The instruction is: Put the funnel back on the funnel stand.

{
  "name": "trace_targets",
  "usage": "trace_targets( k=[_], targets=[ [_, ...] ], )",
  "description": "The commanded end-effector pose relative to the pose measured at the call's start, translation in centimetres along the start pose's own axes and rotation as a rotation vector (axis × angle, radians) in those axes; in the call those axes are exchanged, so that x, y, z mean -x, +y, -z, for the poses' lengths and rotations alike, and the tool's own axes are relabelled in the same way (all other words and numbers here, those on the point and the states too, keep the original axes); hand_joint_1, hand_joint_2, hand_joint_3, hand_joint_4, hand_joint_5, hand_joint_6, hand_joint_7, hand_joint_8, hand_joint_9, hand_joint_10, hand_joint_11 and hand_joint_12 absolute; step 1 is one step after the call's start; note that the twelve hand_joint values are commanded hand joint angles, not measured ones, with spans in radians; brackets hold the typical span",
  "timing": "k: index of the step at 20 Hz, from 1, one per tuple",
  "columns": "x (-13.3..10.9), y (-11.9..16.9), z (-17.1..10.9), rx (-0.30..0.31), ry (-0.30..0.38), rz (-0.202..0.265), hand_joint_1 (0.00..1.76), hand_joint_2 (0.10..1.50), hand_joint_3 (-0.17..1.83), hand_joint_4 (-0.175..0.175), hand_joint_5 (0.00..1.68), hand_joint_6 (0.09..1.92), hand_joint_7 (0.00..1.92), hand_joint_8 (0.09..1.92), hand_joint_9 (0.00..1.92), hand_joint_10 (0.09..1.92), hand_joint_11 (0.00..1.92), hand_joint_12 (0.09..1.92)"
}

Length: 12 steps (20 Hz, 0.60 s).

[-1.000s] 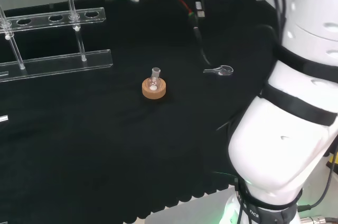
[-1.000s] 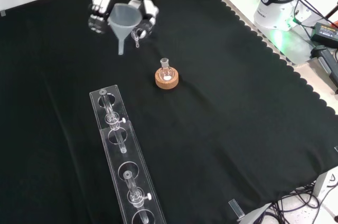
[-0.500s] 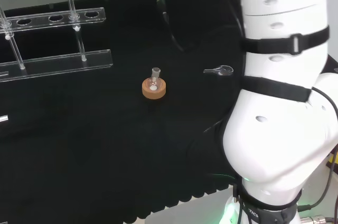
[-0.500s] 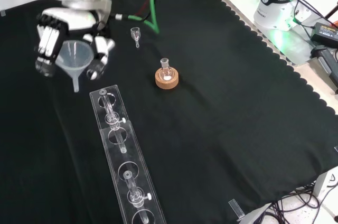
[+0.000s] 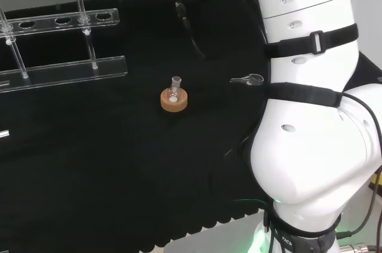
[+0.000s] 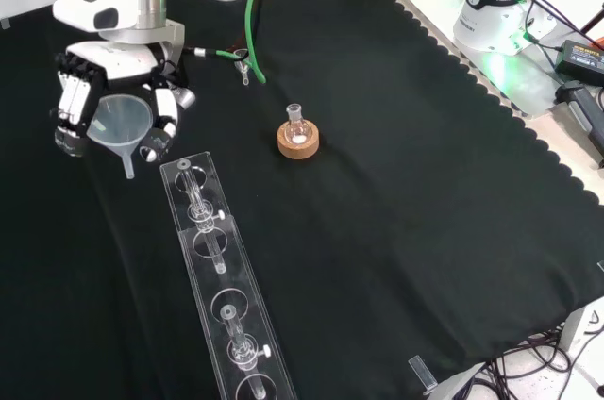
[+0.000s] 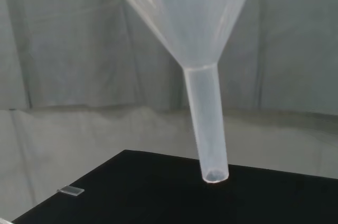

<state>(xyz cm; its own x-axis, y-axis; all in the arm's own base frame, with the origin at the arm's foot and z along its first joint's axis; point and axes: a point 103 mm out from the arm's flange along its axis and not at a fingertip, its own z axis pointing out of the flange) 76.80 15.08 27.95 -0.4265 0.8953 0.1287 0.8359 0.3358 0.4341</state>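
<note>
Front view gives the clearest look at the hand (image 6: 106, 108), which hangs above the cloth at about 10 o'clock from the small flask (image 6: 296, 125) on its cork ring (image 6: 297, 142). Its fingers and thumb are curled around the rim of the funnel (image 6: 123, 126), holding it with the wide mouth up and the spout pointing down, a little tilted. The spout tip sits just beside the far end of the clear stand (image 6: 222, 279), at about 9 o'clock from the stand's end hole, above bare cloth and not over a hole. The stand runs away from the funnel toward 5 o'clock, with several round holes along its top.

Head view shows the same stand (image 5: 62, 47) from the side at the upper left, its 2 clear bars joined by thin posts. The flask (image 5: 175, 88) on the ring (image 5: 173, 99) sits near the middle, and a small clear scoop-like piece (image 5: 249, 79) lies at about 3 o'clock from it, close to the arm's white links (image 5: 310, 116). The arm reaches up and over toward 11 o'clock.

Wrist view looks past the funnel (image 7: 195, 49) at close range: the cone narrows into a straight spout whose open tip hangs above the edge of the black cloth (image 7: 158, 192), touching nothing.
</note>
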Motion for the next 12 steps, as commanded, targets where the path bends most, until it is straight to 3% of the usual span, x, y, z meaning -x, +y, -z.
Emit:
trace_targets(
  k=[1, 7, 11, 12],
  targets=[
    [0.7, -1.3, 3.6, 0.040, -0.043, -0.033, 1.24, 0.55, 0.70, -0.175, 1.60, 0.09, 1.69, 0.52, 1.92, 0.54, 1.92, 0.64],
    [-1.2, -3.1, 4.8, 0.061, -0.053, -0.023, 1.24, 0.55, 0.70, -0.175, 1.61, 0.09, 1.69, 0.52, 1.92, 0.54, 1.92, 0.64],
    [-2.5, -4.4, 4.0, 0.039, -0.049, -0.022, 1.24, 0.55, 0.70, -0.175, 1.61, 0.09, 1.69, 0.52, 1.92, 0.54, 1.92, 0.64],
    [-3.3, -5.8, 2.9, 0.006, -0.050, -0.021, 1.24, 0.55, 0.70, -0.175, 1.61, 0.09, 1.69, 0.52, 1.92, 0.54, 1.92, 0.64]
  ],
)
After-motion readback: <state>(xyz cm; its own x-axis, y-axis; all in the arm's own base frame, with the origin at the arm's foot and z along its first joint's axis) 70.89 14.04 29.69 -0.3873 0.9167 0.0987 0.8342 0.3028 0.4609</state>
